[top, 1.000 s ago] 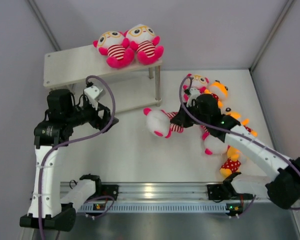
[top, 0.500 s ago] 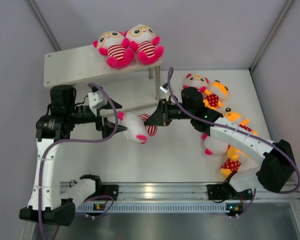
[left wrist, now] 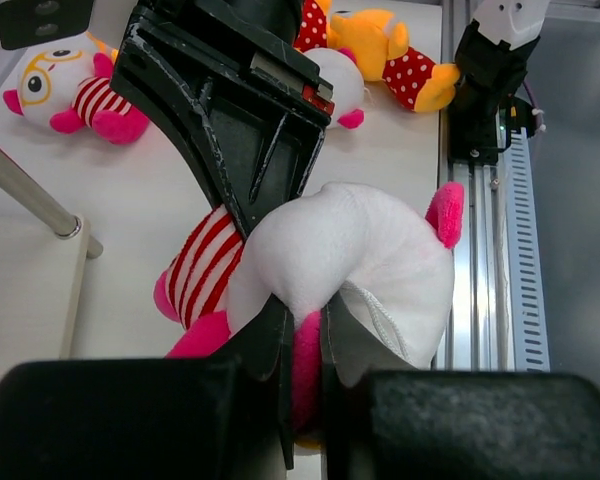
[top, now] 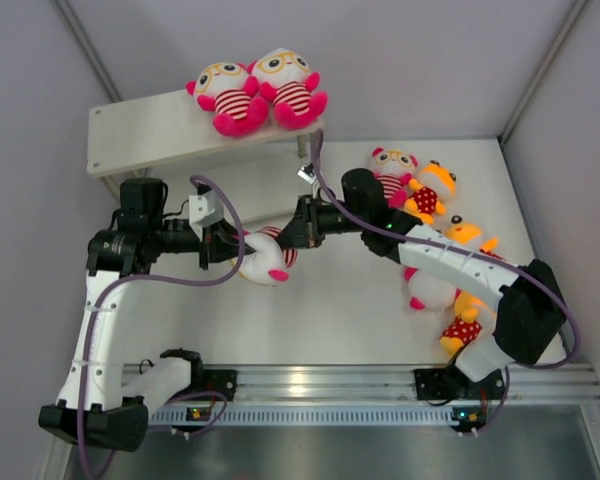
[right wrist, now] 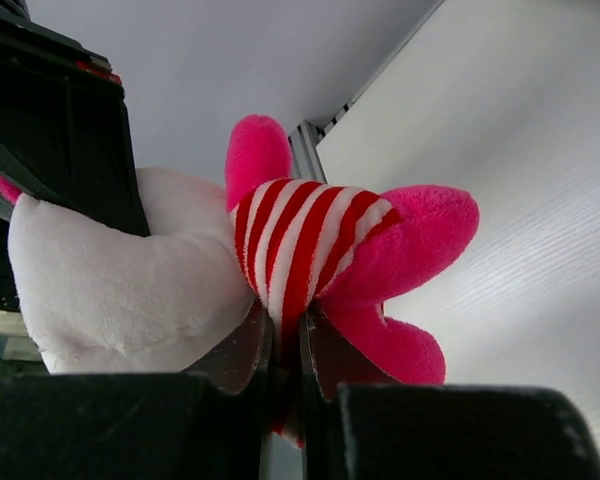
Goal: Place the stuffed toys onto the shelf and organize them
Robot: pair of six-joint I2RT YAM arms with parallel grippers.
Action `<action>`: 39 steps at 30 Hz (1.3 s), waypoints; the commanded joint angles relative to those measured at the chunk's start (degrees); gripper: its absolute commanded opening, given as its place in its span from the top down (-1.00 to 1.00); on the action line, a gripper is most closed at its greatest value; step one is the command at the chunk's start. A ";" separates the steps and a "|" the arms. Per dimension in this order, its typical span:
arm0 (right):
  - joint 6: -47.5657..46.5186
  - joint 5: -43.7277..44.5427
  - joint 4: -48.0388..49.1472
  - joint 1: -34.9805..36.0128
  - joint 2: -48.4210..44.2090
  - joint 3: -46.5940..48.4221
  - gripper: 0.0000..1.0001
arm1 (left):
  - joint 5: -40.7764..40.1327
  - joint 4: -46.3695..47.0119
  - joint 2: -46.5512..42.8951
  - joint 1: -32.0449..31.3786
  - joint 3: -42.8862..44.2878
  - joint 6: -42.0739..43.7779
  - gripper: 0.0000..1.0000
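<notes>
the left gripper [left wrist: 304, 322] is closed on a fold at the head end of a plush [top: 265, 258], with pink and white fabric bunched between its fingers. the right gripper [right wrist: 285, 338] faces it from the other side, clamped on the red-white striped belly. so both arms hold one toy at once, which reads as a hand-off from right to left. the plush hangs between them just in front of the shelf [top: 140, 135], near its right leg. i cannot tell whether it is clear of the table [top: 310, 320].

the toy looks light and very soft. it dents deeply under both sets of fingers, so nothing can break, but a shallow pinch on loose fabric could slip, or let the body swing. a deeper bite across the head or torso would hold more surely than a limb or ear. the stuffing should spring back once it is set down, and the round base may roll.

on the top board a pair [top: 260, 92] of the same striped toys sits at the right end, leaving the left part bare. the pile [top: 432, 192] of striped and orange toys lies to the right, well apart from the shelf.
</notes>
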 commanded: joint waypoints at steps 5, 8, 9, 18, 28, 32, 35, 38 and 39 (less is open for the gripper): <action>-12.58 9.30 -9.76 2.32 -4.36 5.83 -0.13 | -5.96 1.03 0.96 -0.37 3.54 -7.39 1.00; -22.96 31.85 -14.73 4.07 -14.00 -1.60 -0.48 | -17.88 1.64 2.01 -0.29 7.67 -19.08 1.00; -25.10 36.40 -13.77 5.55 -16.84 -4.26 -0.59 | -21.16 2.16 2.10 -0.37 8.20 -24.42 1.00; -41.73 37.86 2.93 15.93 -24.96 -12.82 -0.90 | -25.52 3.49 4.38 -0.37 10.05 -36.85 1.00; -41.65 34.95 2.50 16.12 -10.11 0.54 -0.95 | -24.28 3.40 2.81 -0.37 9.79 -35.02 1.00; -40.95 33.28 4.08 16.12 -6.59 2.04 -0.97 | -21.99 3.40 2.63 -0.37 9.09 -34.76 1.00; -40.42 32.32 3.56 16.03 -4.40 4.23 -0.98 | -21.29 3.40 2.19 -0.37 8.82 -32.83 1.00; -39.54 28.72 1.46 16.12 -2.20 7.39 -0.72 | -21.28 3.40 1.58 -0.37 9.35 -31.33 1.00; -39.28 27.67 1.10 16.03 -1.93 7.93 -0.21 | -21.02 3.40 1.49 -0.37 10.04 -31.50 1.00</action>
